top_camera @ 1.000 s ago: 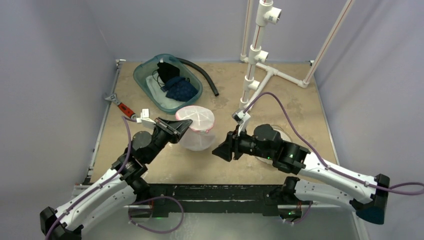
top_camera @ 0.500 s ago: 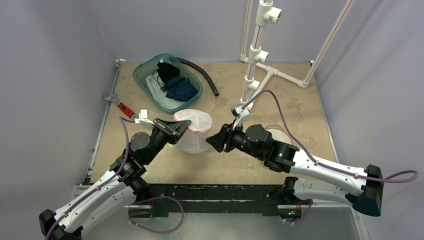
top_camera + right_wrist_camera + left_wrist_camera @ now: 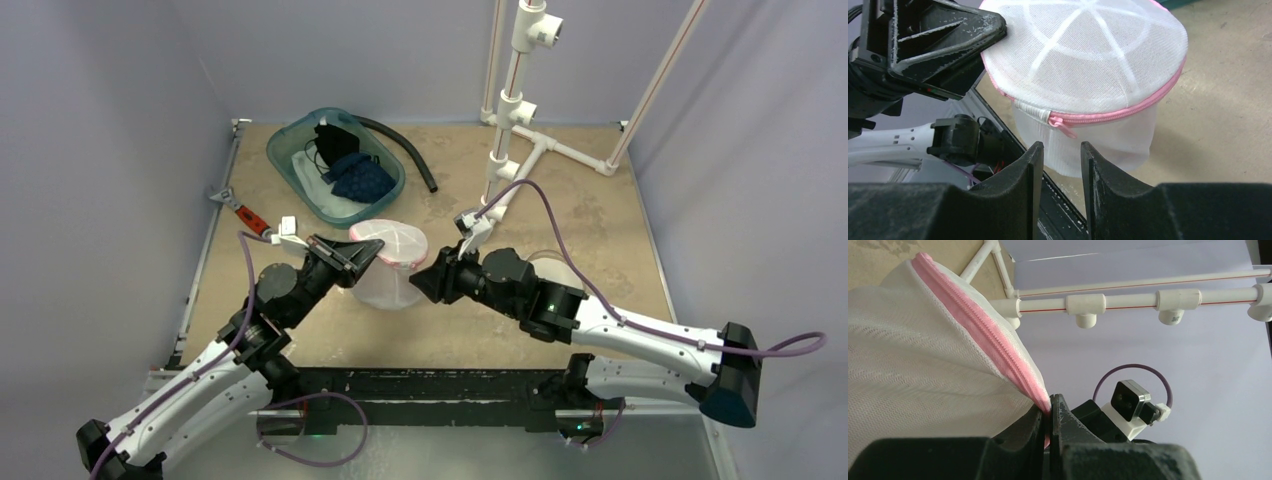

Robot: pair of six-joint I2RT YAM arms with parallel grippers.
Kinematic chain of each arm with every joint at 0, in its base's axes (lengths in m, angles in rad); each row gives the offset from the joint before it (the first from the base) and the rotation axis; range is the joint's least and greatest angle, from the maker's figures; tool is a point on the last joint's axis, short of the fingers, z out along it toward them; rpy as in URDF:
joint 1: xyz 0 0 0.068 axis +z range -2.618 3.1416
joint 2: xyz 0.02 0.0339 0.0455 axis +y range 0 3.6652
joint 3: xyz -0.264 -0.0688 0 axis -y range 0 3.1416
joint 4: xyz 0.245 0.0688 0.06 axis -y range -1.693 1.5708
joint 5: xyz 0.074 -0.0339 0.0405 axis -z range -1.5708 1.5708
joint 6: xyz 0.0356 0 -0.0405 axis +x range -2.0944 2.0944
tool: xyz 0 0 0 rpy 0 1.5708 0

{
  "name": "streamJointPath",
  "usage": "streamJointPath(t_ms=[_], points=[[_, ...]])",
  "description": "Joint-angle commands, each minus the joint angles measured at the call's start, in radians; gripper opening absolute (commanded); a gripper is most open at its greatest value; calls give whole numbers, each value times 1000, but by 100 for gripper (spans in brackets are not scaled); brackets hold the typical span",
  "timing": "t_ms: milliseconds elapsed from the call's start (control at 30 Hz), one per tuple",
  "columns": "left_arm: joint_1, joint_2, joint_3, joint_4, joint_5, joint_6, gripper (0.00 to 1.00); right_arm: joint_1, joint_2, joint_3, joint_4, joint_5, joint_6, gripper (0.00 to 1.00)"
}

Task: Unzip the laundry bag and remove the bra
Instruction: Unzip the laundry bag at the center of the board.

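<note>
A white mesh laundry bag (image 3: 388, 260) with a pink zipper (image 3: 1128, 111) hangs from my left gripper above mid-table, zipped shut. My left gripper (image 3: 368, 253) is shut on the bag's pink zipper edge (image 3: 1013, 360) at its left rim, and it also shows in the left wrist view (image 3: 1050, 412). My right gripper (image 3: 422, 283) is open, just right of the bag. In the right wrist view the pink zipper pull (image 3: 1064, 127) hangs just beyond its fingertips (image 3: 1087, 150); the gripper (image 3: 1059, 152) is empty. The bra is hidden inside the bag.
A teal bin (image 3: 300, 135) with dark clothes stands at the back left. A black hose (image 3: 405, 150) lies behind it. A white pipe frame (image 3: 510, 110) stands at the back right. An orange-handled tool (image 3: 245, 212) lies at the left edge.
My right gripper has moved left toward the bag and now sits close to its zipper side. The left gripper has kept its hold on the bag's rim.
</note>
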Motion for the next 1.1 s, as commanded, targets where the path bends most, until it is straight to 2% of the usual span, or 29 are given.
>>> streamJointPath(t_ms=[0,333,600,933,1067], points=[[-3,-9,57,55,31,11,0,5,3,24,43,29,-11,36],[-3,-9,57,65,53,12,0,5,-5,20,77,17,-27,36],[-3,-3,55,83,71,10,0,4,7,23,90,6,-29,29],[-3,-24,47,67,58,15,0,4,-21,5,68,5,-30,0],[-3,-27,51,59,58,21,0,4,-35,-2,26,35,-29,0]])
